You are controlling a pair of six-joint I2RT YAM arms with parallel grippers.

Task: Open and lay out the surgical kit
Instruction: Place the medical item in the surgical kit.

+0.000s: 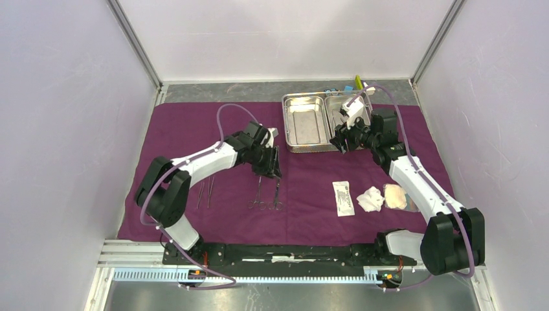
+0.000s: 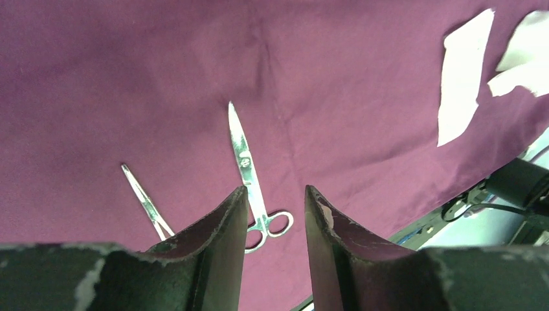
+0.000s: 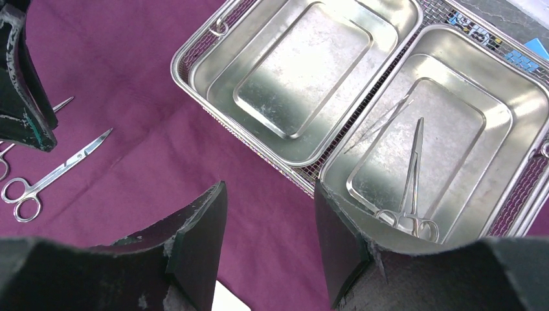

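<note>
Plum-purple cloth [image 1: 194, 129] lies spread flat on desk. Shiny two-compartment steel tray [image 1: 315, 149] sits at its far side: L compartment bare, R one w/ slim scissor-handled clamp [image 3: 412, 175] + tweezers [image 3: 379, 123]. Steel scissors [image 2: 249, 172] lie on cloth below left claw [image 2: 275, 191], jaws part-open, empty. White flat packet [image 1: 344, 197] & gauze pads [image 1: 370, 199] laid out nearer. Right claw [image 3: 268, 188] hangs by tray's near rim, jaws apart, empty. Step, prob.: emptying tray. Next: right claw dips into R compartment, pinches clamp's shank.

Open purple cloth [image 1: 311, 175] between scissors [image 1: 276, 196] and white packet [image 1: 344, 197]; tray [image 1: 307, 148] rim beyond.
</note>
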